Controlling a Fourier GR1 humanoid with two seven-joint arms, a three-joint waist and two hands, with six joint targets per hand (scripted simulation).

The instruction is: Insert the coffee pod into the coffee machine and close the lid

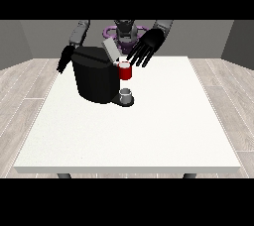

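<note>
Robot hand at view's right (149,45): fingers spread, holding nothing, hovering just above and right of red pod holder (125,72) at front of coffee machine (94,79). Coffee pod (123,63) apparently seated in holder top, pale, hard to tell. Lid (111,49) tilted up, open, just left of that hand. Robot hand at view's left (65,57) behind machine, far from lid, fingers unclear. Small cup (126,94) below holder. White worktop (149,131); grey walls, wood floor.

walls (30,39): plain grey, closing in behind | floor (25,79): pale wood planks running around | table (149,136): white, sitting centre
</note>
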